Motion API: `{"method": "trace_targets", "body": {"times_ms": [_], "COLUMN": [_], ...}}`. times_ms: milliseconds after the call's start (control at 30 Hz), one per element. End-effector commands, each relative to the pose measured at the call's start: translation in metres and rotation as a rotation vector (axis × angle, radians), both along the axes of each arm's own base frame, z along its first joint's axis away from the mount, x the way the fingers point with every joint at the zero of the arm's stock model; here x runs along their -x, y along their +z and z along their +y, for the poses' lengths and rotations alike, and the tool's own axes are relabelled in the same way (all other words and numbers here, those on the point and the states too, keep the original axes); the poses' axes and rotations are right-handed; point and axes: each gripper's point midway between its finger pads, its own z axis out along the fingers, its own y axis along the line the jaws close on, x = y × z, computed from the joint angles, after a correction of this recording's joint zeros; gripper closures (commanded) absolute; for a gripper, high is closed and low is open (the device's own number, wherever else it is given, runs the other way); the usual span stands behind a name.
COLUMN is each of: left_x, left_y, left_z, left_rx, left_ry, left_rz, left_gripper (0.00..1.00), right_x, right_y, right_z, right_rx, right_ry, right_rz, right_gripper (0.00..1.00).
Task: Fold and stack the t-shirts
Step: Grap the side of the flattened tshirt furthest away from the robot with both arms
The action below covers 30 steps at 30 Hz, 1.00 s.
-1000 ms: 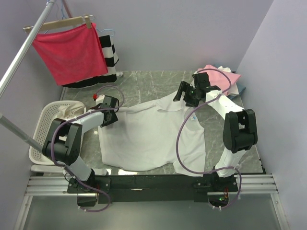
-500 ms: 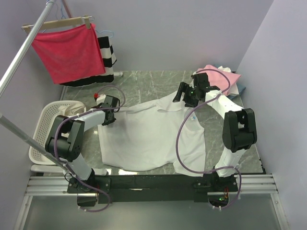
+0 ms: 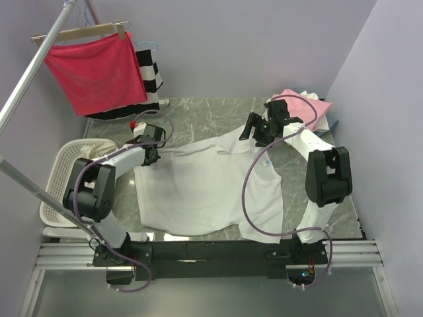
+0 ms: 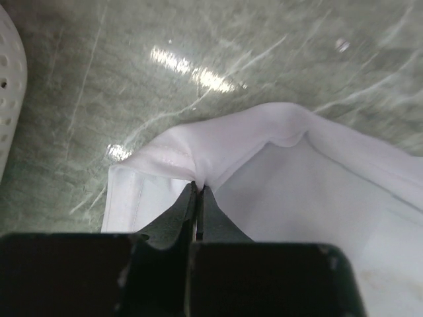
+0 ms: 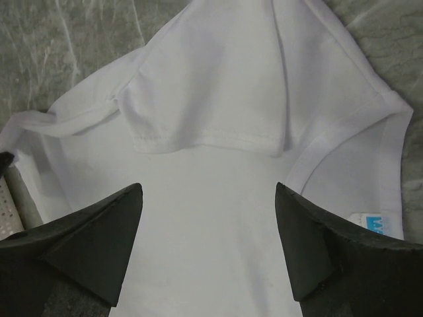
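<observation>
A white t-shirt [image 3: 205, 191] lies spread on the marble table, its sleeve [image 5: 211, 92] folded over near the collar and a small label [image 5: 378, 225] showing. My left gripper [image 3: 151, 154] is at the shirt's far left corner. In the left wrist view it [image 4: 198, 189] is shut, pinching a raised fold of the white t-shirt [image 4: 310, 191]. My right gripper [image 3: 255, 135] hovers over the shirt's far right part. Its fingers [image 5: 112, 238] stand wide open above the cloth [image 5: 208, 218] with nothing between them. More folded t-shirts, pink on top [image 3: 301, 104], sit at the back right.
A white perforated basket [image 3: 58, 177] stands at the left edge; its rim [image 4: 8, 86] shows beside the left gripper. A red cloth [image 3: 96, 72] on a wooden hanger and a striped garment [image 3: 151, 74] hang at the back left on a metal rail [image 3: 26, 79].
My left gripper has closed on the shirt's left corner and shifted slightly toward the back. The right gripper has stayed open and nearly still.
</observation>
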Motion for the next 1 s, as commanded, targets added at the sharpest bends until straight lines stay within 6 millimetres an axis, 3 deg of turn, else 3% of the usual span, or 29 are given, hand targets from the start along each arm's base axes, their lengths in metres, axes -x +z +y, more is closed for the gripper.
{"method": "trace_targets", "body": {"times_ms": [0, 233, 533, 633, 767, 867, 967], "left_x": [-0.020, -0.026, -0.024, -0.025, -0.027, -0.028, -0.031], "left_y": [0.054, 0.091, 0.098, 0.098, 0.094, 0.092, 0.087], "left_z": [0.001, 0.008, 0.016, 0.017, 0.018, 0.018, 0.017], "left_rx": [0.022, 0.034, 0.041, 0.042, 0.042, 0.046, 0.055], "left_ry": [0.007, 0.019, 0.037, 0.036, 0.039, 0.037, 0.035], "left_rz": [-0.119, -0.195, -0.207, -0.204, -0.197, -0.193, -0.186], "left_gripper": [0.99, 0.99, 0.99, 0.99, 0.99, 0.99, 0.99], "right_x": [-0.021, -0.035, -0.043, -0.045, -0.046, -0.050, -0.057], "right_y": [-0.002, -0.028, -0.051, -0.054, -0.052, -0.045, -0.033], "right_z": [-0.005, -0.003, -0.001, 0.000, 0.004, 0.006, 0.004], "right_rx": [-0.003, 0.006, 0.009, -0.001, -0.020, -0.045, -0.076], "right_ry": [-0.011, 0.015, 0.032, 0.038, 0.053, 0.065, 0.053], "right_rz": [0.009, 0.039, 0.084, 0.090, 0.080, 0.059, 0.025], "right_gripper": [0.13, 0.19, 0.28, 0.41, 0.78, 0.97, 1.00]}}
